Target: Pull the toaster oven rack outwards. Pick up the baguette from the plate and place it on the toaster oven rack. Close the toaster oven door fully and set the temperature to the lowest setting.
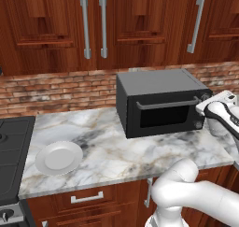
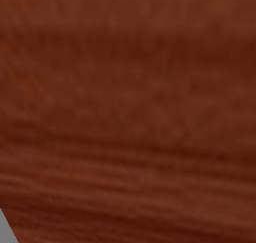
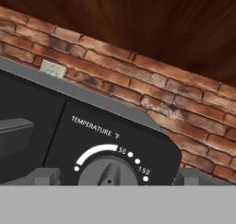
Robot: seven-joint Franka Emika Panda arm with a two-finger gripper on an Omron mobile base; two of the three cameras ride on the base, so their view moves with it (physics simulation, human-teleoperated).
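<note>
Dark grey, the toaster oven [image 1: 161, 107] sits door-closed on the marble surface [image 1: 116, 156]; your released fingers [image 3: 48, 176] flank its temperature knob [image 3: 109, 172], straight ahead, right end.

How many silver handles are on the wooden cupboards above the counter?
3. Two hang side by side left of centre; a third is on the right, above the toaster oven. More may lie outside the picture.
</note>
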